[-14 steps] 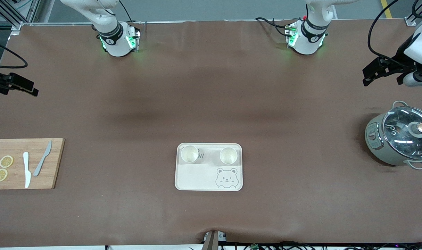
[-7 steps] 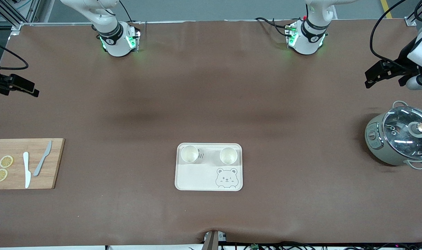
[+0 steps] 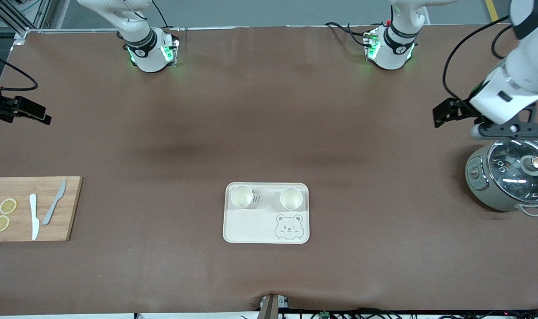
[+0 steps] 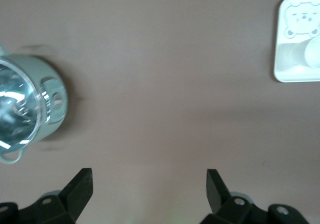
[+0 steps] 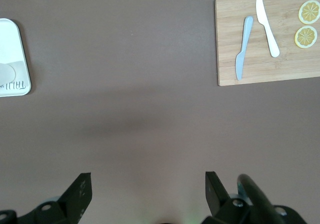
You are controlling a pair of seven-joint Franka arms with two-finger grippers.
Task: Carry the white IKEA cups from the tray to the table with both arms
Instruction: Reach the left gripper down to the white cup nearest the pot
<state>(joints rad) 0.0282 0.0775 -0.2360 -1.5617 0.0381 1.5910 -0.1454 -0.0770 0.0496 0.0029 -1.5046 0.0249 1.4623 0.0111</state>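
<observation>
Both white IKEA cups [image 3: 241, 196] [image 3: 291, 198] on the tray [image 3: 251, 228] look light, stiff, slick, best pinched across the rim, while left gripper [image 4: 148, 184] and right gripper [image 5: 147, 186] hang with claws apart.

Cream-white tray [image 3: 251, 228] lying flat on brown table [image 3: 269, 133], bear face at its 5 o'clock corner. Two white cups [image 3: 241, 196] [image 3: 291, 198] standing upright, mouths up, at tray's 11 and 1 o'clock, apart.
</observation>
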